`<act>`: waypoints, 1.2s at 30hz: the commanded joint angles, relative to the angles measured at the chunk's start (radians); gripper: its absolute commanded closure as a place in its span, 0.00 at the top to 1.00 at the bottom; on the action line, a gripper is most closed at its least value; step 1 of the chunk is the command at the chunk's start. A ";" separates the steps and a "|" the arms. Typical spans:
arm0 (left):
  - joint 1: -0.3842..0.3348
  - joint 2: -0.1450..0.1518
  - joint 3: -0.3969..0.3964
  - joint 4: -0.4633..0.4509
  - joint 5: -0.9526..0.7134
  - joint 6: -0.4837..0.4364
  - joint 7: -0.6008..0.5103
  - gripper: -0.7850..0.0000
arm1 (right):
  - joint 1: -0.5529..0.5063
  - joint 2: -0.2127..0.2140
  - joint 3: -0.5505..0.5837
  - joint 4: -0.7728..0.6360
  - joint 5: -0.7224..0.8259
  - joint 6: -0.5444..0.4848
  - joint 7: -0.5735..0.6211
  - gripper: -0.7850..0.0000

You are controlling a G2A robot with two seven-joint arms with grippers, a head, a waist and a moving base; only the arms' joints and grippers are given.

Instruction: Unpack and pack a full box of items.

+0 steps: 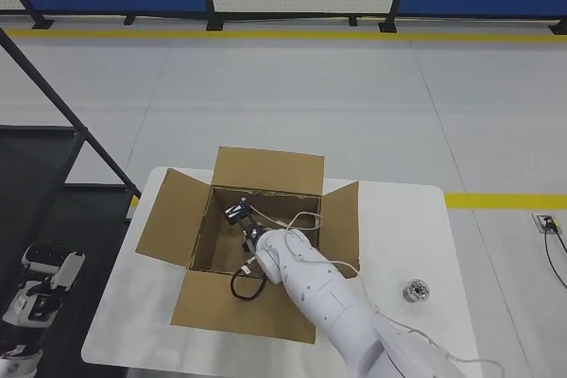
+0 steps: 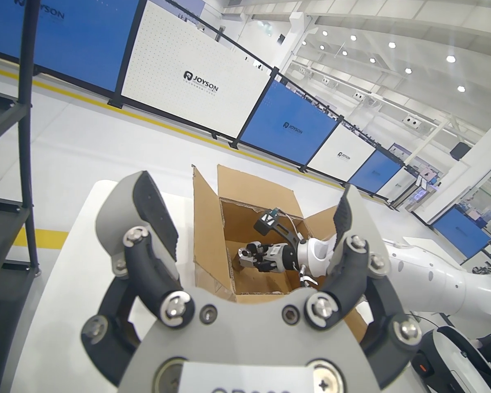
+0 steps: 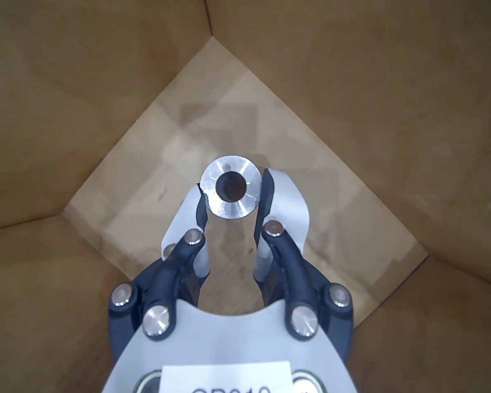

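Note:
An open cardboard box [image 1: 265, 170] stands on the white table [image 1: 397, 217]. My right gripper [image 3: 231, 194] is down inside it, above the bare box floor [image 3: 212, 95]. It is shut on a short metal cylinder [image 3: 230, 192] with a round bore, held upright between the fingers [image 3: 288, 202]. The top view shows that arm entering the box over its near edge, the gripper [image 1: 249, 236] low inside. My left gripper [image 2: 245, 222] stands open and holds nothing, off the table's left side [image 1: 57, 263], facing the box [image 2: 206, 222] and the right gripper [image 2: 245, 256].
A small round metal part [image 1: 416, 289] lies on the table to the right of the box. The box's flaps [image 1: 170, 222] spread outward on all sides. A dark metal rack [image 1: 38, 170] stands left of the table.

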 commanded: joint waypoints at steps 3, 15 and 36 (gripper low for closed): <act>-0.008 0.000 0.005 0.002 0.003 0.001 -0.004 1.00 | -0.003 0.007 0.005 -0.004 -0.009 0.012 0.033 0.00; -0.026 0.001 0.019 0.001 0.019 0.014 -0.018 1.00 | -0.025 0.035 0.020 -0.064 -0.048 0.003 0.072 0.00; -0.012 -0.002 0.012 0.001 0.020 0.014 -0.004 1.00 | -0.053 0.064 0.094 -0.109 -0.027 0.040 0.074 0.49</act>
